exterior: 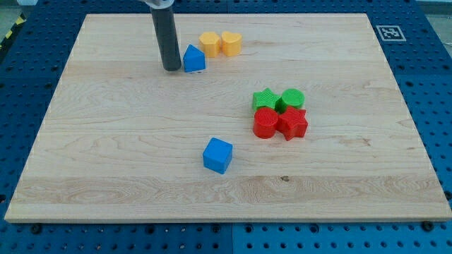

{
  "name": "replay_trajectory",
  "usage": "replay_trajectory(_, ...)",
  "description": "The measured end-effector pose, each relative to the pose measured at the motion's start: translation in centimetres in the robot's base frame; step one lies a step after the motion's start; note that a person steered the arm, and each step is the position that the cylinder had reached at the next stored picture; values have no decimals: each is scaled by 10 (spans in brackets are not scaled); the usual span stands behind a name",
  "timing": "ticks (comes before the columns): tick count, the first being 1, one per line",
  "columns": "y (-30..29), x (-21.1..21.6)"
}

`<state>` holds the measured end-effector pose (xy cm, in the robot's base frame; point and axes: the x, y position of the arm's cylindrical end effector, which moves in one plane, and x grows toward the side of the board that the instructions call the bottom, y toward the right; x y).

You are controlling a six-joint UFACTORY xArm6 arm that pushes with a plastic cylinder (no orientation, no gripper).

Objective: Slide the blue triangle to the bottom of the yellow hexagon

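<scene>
The blue triangle (193,59) sits near the view's top, just left of and slightly below the yellow hexagon (209,44). A second yellow block (231,42) touches the hexagon's right side. My tip (171,68) rests on the board directly at the blue triangle's left side, touching or nearly touching it. The dark rod rises from there to the view's top edge.
A blue cube (217,155) lies below the middle. A cluster at the right holds a green star (265,99), a green cylinder (292,98), a red cylinder (265,122) and a red star (292,122). The wooden board (106,176) sits on a blue perforated table.
</scene>
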<state>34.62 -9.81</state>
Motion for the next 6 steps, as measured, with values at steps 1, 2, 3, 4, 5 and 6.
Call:
replay_trajectory(1, 27, 0)
replay_trajectory(2, 36, 0)
replay_trajectory(3, 37, 0)
replay_trajectory(4, 37, 12)
replay_trajectory(5, 27, 66)
replay_trajectory(6, 3, 110)
